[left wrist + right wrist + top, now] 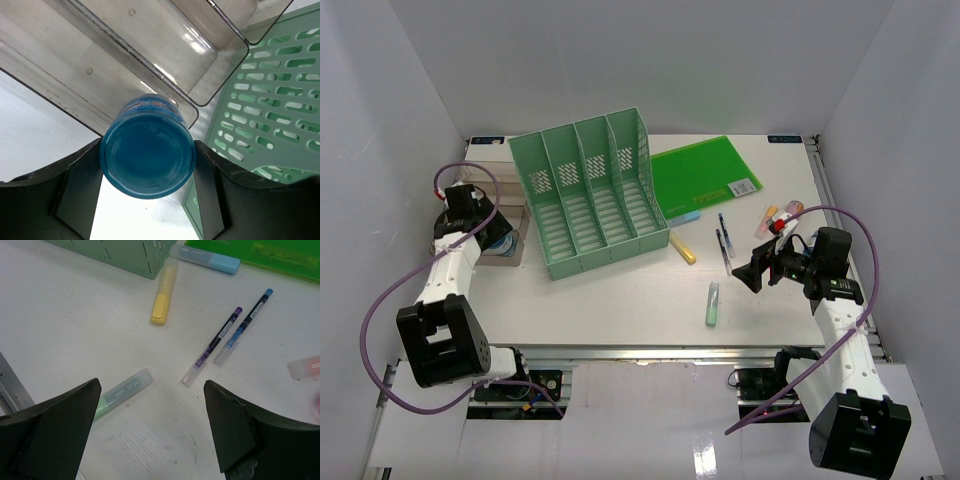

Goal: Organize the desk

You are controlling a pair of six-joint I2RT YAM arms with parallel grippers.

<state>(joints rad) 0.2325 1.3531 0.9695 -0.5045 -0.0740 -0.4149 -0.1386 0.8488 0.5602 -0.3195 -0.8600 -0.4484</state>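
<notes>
A white desk (620, 300) spreads beneath both arms, boxed in by white walls. The left gripper (147, 150) clamps a blue jar (147, 162) between its fingers. A clear tray (60, 55) lies beneath it and a green rack (270, 100) sits to its right. To seat the jar well, I judge it only needs releasing now, as it is already in the tray's front compartment. The right gripper (151, 390) hangs wide open, with a green highlighter (122, 392) below its left finger.

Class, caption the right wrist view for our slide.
Open right gripper hovers above green highlighter, yellow highlighter, purple pen and blue pen on the desk.
</notes>
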